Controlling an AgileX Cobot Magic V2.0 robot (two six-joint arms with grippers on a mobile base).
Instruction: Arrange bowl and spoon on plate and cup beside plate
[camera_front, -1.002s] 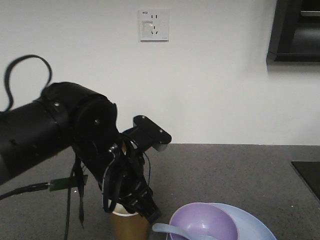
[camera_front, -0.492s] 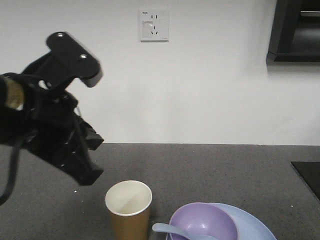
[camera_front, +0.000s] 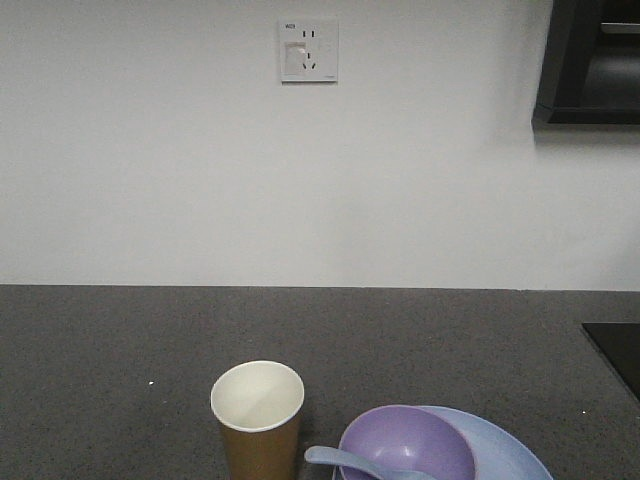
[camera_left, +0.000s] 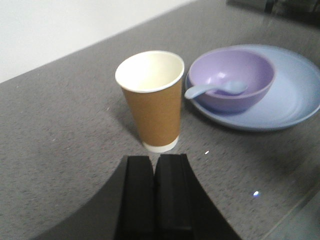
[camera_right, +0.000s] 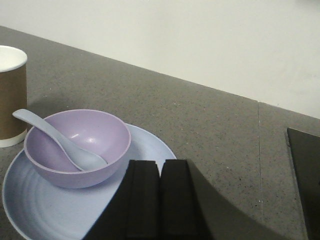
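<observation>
The brown paper cup stands upright on the dark counter, just left of the pale blue plate. On the plate sits the lavender bowl. The pale blue spoon lies in the bowl, handle pointing toward the cup. My left gripper is shut and empty, a short way back from the cup's base. Shut and empty too, my right gripper hangs over the plate's near rim.
A white wall with a power socket rises behind the grey counter. A black panel lies on the counter's right side, and a dark cabinet hangs at the upper right.
The left arm has let go of the cup, lifted off to the left and left the front view. The cup now stands alone beside the plate.
</observation>
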